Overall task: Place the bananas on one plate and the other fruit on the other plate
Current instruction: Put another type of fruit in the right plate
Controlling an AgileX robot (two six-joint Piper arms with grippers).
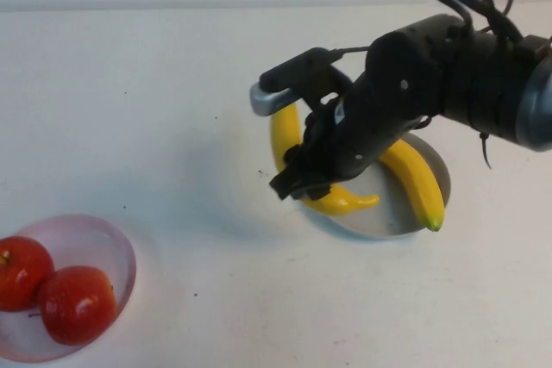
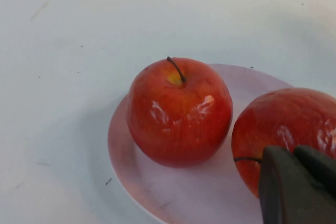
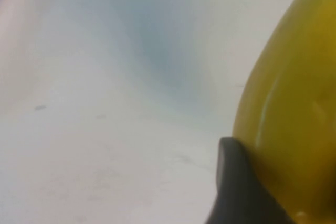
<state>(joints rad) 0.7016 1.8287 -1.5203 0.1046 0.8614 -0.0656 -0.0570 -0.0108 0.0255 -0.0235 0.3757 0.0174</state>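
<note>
My right pincer (image 1: pixel 302 180) is over the near-left edge of the grey plate (image 1: pixel 438 170), fingers clamped on a banana (image 1: pixel 289 131) that curves across the plate's left rim. Second banana (image 1: pixel 418 183) lies on the plate's right side. My left pincer (image 2: pixel 296 187) is pressed together, off beside the pink plate (image 1: pixel 116 252) holding both apples (image 1: pixel 76 303), near left of the table (image 1: pixel 172 109).

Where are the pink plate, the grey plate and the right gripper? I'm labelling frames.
pink plate (image 1: pixel 121 252), high view, bare rim.
grey plate (image 1: pixel 379 217), high view, bare floor.
right gripper (image 1: pixel 302 183), high view, fingertips at banana.
</note>
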